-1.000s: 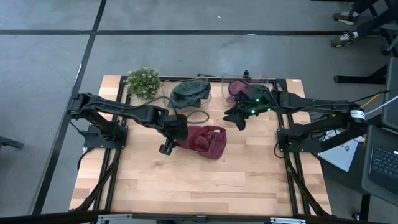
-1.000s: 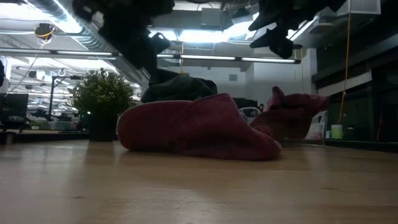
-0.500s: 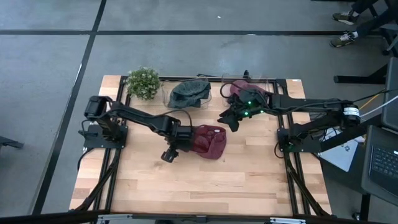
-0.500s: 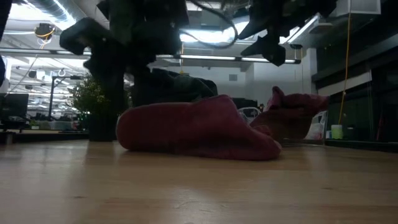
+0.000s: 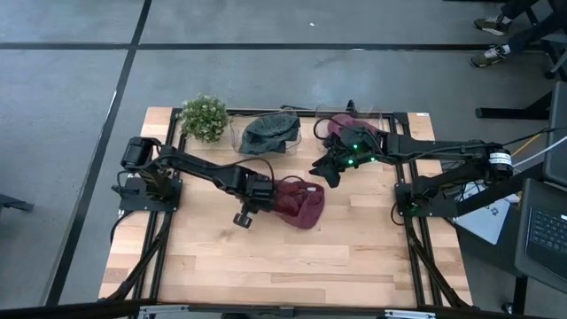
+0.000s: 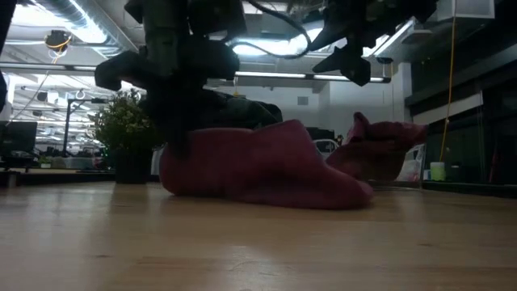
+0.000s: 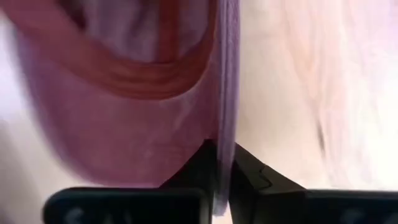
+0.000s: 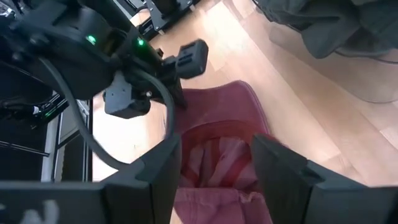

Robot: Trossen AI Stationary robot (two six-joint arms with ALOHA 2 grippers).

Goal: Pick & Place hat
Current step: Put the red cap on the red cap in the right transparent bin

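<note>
At centre surface, your left tool (image 5: pixel 263 197) pinches the maroon hat (image 5: pixel 297 202); at its 1 o'clock, your right tool (image 5: pixel 326 167) hovers wide.

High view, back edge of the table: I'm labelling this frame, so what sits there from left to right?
Potted plant → dark green hat → maroon hat in a clear container. The other maroon hat, gripped by the left end effector, lies nearer the table's middle, so I've left it out.
</note>
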